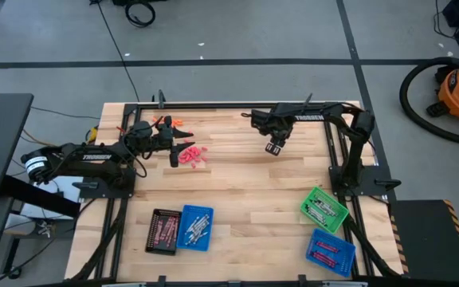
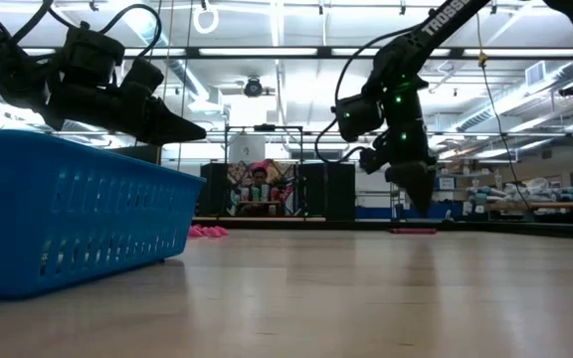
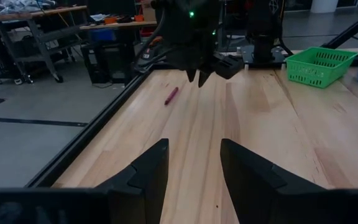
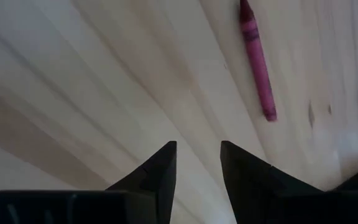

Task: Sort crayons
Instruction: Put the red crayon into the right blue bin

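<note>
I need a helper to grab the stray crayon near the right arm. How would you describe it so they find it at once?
Look at the far half of the wooden table, below the right gripper, which hangs open above the boards. A single red-pink crayon lies flat there. It is alone on bare wood, unlike the heap of pink crayons by the left gripper.

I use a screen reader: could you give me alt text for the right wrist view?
A single red-pink crayon lies on the pale wooden table, ahead of the right pincer, whose two dark fingers stand apart with nothing between them.
</note>
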